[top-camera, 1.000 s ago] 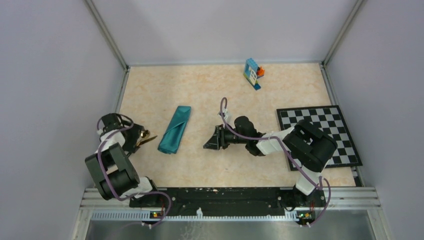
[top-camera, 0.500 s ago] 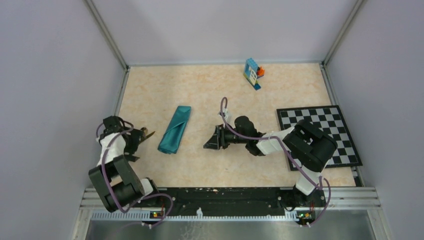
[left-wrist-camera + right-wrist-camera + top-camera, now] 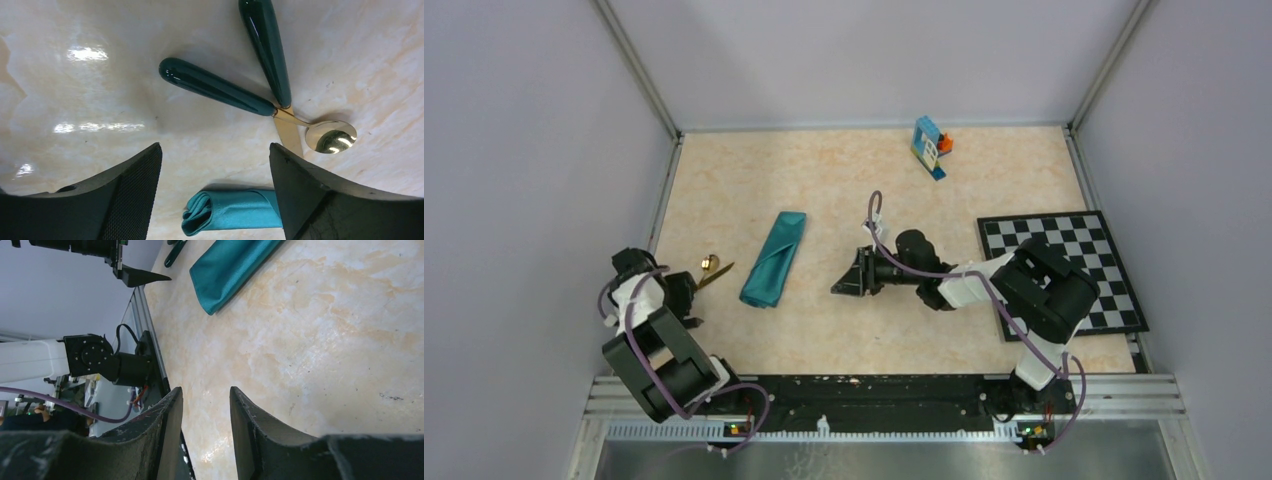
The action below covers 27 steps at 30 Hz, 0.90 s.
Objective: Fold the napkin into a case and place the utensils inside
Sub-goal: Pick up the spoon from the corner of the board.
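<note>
The napkin [image 3: 774,258] lies folded into a long narrow teal case, left of the table's middle. Its rolled near end [image 3: 227,212] shows between my left fingers in the left wrist view. The utensils [image 3: 713,269] rest on the table just left of it. They are a gold spoon [image 3: 331,137] and a second piece [image 3: 265,47], both with dark green handles, crossed in a V. My left gripper [image 3: 692,298] [image 3: 215,150] hangs open just short of them, holding nothing. My right gripper [image 3: 844,280] [image 3: 205,390] sits low, right of the case [image 3: 235,265], open and empty.
A blue-and-orange toy block pile [image 3: 931,145] stands at the back edge. The checkerboard mat [image 3: 1064,270] lies at the right, partly under my right arm. The left wall and its rail [image 3: 664,200] run close beside my left arm.
My left gripper has drawn back toward the near-left corner, off the utensils, which now lie free on the table. The right arm has not moved.
</note>
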Each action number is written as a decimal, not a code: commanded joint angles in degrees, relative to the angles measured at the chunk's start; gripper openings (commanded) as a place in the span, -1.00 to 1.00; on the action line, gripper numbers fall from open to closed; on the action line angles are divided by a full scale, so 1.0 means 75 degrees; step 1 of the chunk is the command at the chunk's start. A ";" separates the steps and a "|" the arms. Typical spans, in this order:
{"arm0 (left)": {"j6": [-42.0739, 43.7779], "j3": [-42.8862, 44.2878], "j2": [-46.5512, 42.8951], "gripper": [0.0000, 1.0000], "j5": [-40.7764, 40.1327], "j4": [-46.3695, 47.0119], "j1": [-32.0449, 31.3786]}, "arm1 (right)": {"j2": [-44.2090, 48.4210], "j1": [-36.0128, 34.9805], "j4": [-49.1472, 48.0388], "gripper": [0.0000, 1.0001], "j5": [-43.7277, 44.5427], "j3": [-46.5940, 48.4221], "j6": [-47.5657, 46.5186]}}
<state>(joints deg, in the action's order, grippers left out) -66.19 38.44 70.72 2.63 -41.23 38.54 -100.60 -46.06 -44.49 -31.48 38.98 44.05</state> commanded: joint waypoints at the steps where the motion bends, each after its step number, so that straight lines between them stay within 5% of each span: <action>1: -0.0593 0.0064 0.0356 0.71 0.0132 0.0489 0.0041 | 0.0174 0.0132 -0.0408 -0.21 -0.0103 -0.0039 -0.0043; 15: -0.1473 -0.0012 0.0395 0.67 0.0024 0.0697 0.0468 | -0.0005 0.0237 -0.0596 -0.22 -0.0208 -0.0054 0.0111; 22: -0.1611 -0.0002 0.0813 0.32 0.0003 0.0778 0.0475 | -0.0086 0.0256 -0.0648 -0.22 -0.0243 -0.0039 0.0153; 27: -0.1423 -0.0113 0.0876 0.25 -0.0163 0.0831 0.0474 | -0.0153 0.0261 -0.0712 -0.23 -0.0289 -0.0041 0.0197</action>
<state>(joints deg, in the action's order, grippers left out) -76.82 38.11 76.77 3.33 -36.25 41.65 -100.79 -44.71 -46.02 -32.69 38.98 45.25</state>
